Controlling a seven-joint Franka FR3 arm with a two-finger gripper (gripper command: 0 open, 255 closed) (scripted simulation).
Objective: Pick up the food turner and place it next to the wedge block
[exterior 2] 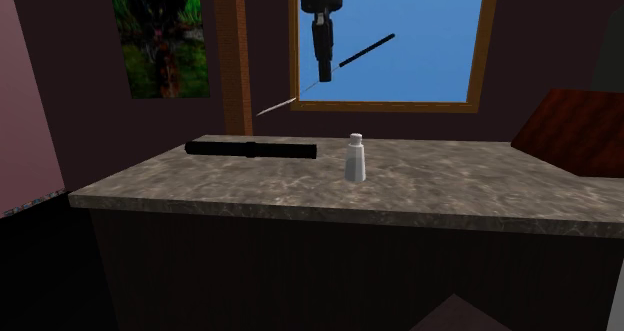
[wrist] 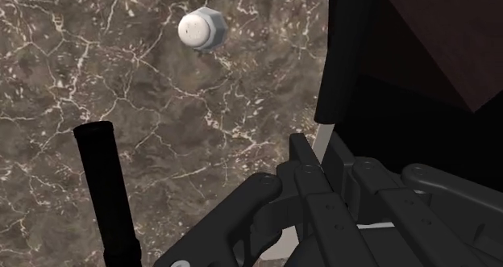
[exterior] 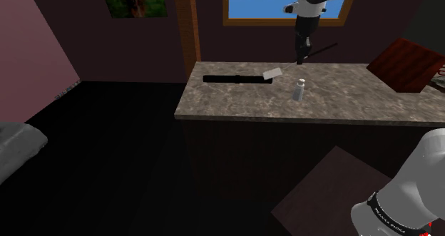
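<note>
My gripper (exterior: 302,56) is shut on the food turner (exterior: 271,73) and holds it in the air above the marble counter (exterior: 356,103). The turner hangs tilted: its black handle (exterior 2: 365,51) points up toward the window, and its thin pale blade (exterior 2: 275,107) slants down past the gripper (exterior 2: 322,71). In the wrist view the turner (wrist: 347,56) runs out from between the fingers of the gripper (wrist: 310,164). The wedge block (exterior: 405,63), reddish brown, rests at the counter's far end on the shoulder view's right, well apart from the gripper; it is also in the second exterior view (exterior 2: 575,129).
A long black cylinder (exterior: 232,78) lies on the counter under the blade end. A small white shaker (exterior: 300,90) stands upright near the counter's middle. A window (exterior 2: 400,39) is behind the counter. The arm's stand (exterior: 335,192) sits in front.
</note>
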